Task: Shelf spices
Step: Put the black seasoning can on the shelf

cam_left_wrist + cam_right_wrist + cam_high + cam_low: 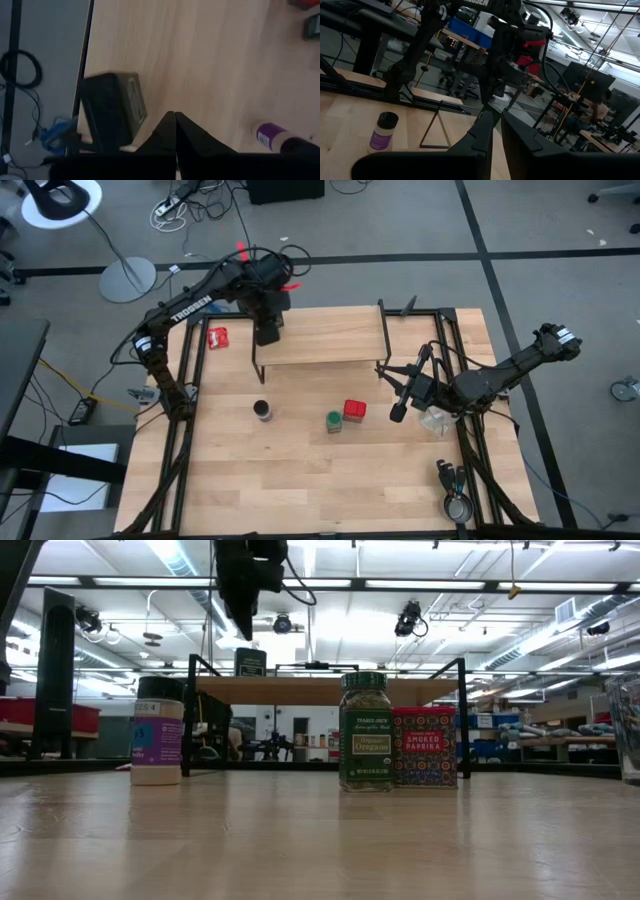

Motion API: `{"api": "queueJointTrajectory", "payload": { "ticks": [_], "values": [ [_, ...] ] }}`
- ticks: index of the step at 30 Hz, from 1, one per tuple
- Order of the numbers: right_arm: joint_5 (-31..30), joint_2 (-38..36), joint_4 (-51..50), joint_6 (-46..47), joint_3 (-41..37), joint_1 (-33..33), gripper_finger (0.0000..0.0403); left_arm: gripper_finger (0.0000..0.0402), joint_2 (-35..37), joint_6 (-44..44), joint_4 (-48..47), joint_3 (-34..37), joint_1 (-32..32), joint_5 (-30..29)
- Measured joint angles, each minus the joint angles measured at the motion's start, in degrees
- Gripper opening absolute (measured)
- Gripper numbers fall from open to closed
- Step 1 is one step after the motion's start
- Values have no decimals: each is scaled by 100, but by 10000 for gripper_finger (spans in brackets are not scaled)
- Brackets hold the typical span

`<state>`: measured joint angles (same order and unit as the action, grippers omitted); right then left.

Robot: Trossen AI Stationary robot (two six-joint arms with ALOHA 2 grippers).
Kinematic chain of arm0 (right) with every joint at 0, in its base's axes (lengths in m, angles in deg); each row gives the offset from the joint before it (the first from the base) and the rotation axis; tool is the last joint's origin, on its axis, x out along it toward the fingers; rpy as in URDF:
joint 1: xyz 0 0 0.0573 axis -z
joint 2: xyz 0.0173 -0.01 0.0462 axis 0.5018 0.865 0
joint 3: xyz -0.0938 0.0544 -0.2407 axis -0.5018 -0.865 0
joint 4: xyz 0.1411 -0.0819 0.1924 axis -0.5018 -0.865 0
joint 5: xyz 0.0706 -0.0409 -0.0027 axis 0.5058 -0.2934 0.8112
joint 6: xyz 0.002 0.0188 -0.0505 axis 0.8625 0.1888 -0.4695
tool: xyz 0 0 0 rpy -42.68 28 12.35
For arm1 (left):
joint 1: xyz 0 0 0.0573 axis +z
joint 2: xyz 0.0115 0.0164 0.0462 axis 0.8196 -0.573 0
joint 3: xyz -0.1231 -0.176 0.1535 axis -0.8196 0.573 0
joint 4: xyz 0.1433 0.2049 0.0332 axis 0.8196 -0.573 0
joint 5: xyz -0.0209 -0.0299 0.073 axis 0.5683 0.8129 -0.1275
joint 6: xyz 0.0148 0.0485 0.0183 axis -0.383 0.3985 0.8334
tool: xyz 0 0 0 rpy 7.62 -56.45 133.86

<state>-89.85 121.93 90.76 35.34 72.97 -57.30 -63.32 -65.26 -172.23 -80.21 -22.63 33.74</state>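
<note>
The left gripper (266, 335), clenched and empty, hangs above the shelf's (320, 338) left end, beside the dark olive tin (112, 112) standing there. Ahead of the shelf, the black-capped jar (263, 410), the green jar (365, 731) marked "Trader Joe's" and the red tin (424, 747) reading "SMOKED PAPRIKA" wait unshelved. The right gripper (398, 412), nearly closed and empty, idles right of the red tin.

A robot lab is shown: long ceiling lights (420, 584), loose floor cables (185, 205), and workbenches (470, 40) are seen.
</note>
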Motion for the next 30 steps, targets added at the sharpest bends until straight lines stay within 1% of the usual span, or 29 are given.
{"api": "queueJointTrajectory", "payload": {
  "ticks": [4, 9, 14, 17, 30],
  "values": [
    [1, 0, 2, 0, 0, 0, 39, 0, 0, -98, -57, 145, 10, -84],
    [2, 0, 7, 0, 0, 0, 39, 0, -1, -141, 6, 554, 21, -590],
    [1, 0, 11, 0, 0, 0, 39, 0, -3, -135, 161, 864, 17, -669],
    [2, 0, 13, 0, 0, -1, 39, 0, -3, -125, 187, 879, 21, -820],
    [2, 2, 13, 0, 0, -2, 39, 0, -3, -127, 306, 879, 210, -1077]
  ]
}}
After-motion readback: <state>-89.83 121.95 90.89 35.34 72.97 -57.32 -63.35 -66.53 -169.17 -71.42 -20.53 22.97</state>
